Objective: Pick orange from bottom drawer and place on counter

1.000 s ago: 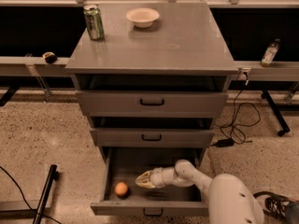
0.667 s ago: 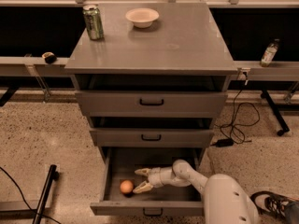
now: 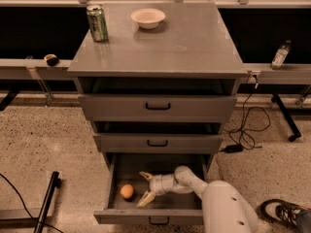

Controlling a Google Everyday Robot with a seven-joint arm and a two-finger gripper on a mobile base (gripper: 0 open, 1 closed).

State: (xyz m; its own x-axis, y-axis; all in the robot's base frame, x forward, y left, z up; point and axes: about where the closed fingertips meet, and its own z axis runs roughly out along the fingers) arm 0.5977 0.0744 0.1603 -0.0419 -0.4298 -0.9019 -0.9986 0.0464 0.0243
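The orange (image 3: pixel 127 191) lies on the floor of the open bottom drawer (image 3: pixel 150 218), towards its left side. My gripper (image 3: pixel 144 188) is inside the drawer just right of the orange, open, with one pale fingertip (image 3: pixel 145 175) behind and one in front, pointing left at the fruit. It does not touch the orange. The grey counter (image 3: pixel 184 42) tops the cabinet above.
A green can (image 3: pixel 97 23) and a pale bowl (image 3: pixel 148 18) stand at the back of the counter. A small dark round object (image 3: pixel 51 59) sits on the left ledge, a bottle (image 3: pixel 280 55) on the right one. Cables (image 3: pixel 248 130) lie on the floor at right.
My gripper has moved left inside the drawer towards the orange and its fingers have spread apart. The orange has hardly moved.
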